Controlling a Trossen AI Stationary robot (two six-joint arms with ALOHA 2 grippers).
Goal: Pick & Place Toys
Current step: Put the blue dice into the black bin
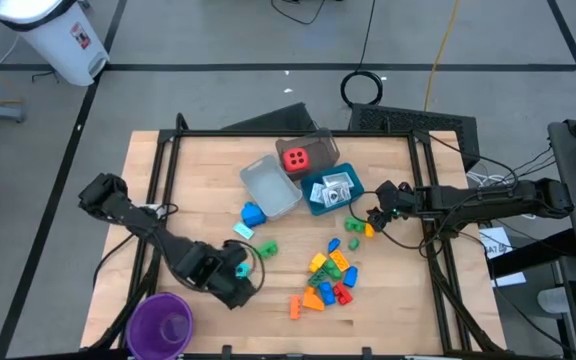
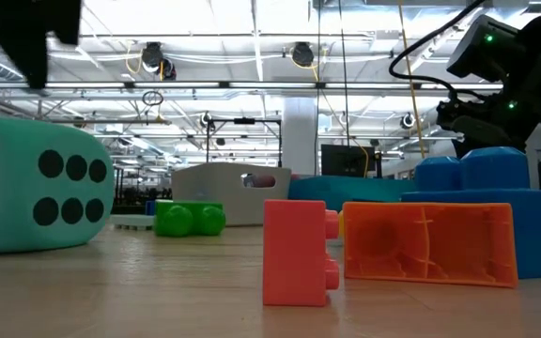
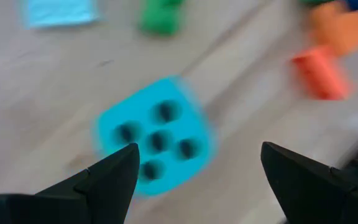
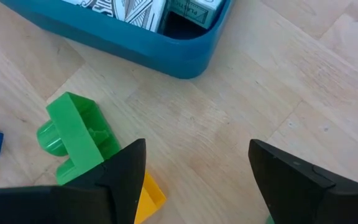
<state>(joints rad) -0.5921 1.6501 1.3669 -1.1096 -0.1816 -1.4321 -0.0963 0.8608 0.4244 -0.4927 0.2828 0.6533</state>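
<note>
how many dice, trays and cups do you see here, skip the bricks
dice: 2 (red die, cyan die)
trays: 3 (grey tray, clear tray, blue tray)
cups: 1 (purple cup)
total: 6

L arm comes in from the table's left edge, bent low, reaching twd the front-middle; left gripper [image 3: 194, 177] points down, fingers [image 3: 107, 180] wide apart w/ nothing between them; R arm stretches in long from the right edge; right gripper [image 4: 194, 180] sits low, fingers [image 4: 297, 177] apart, holding nothing.
</note>
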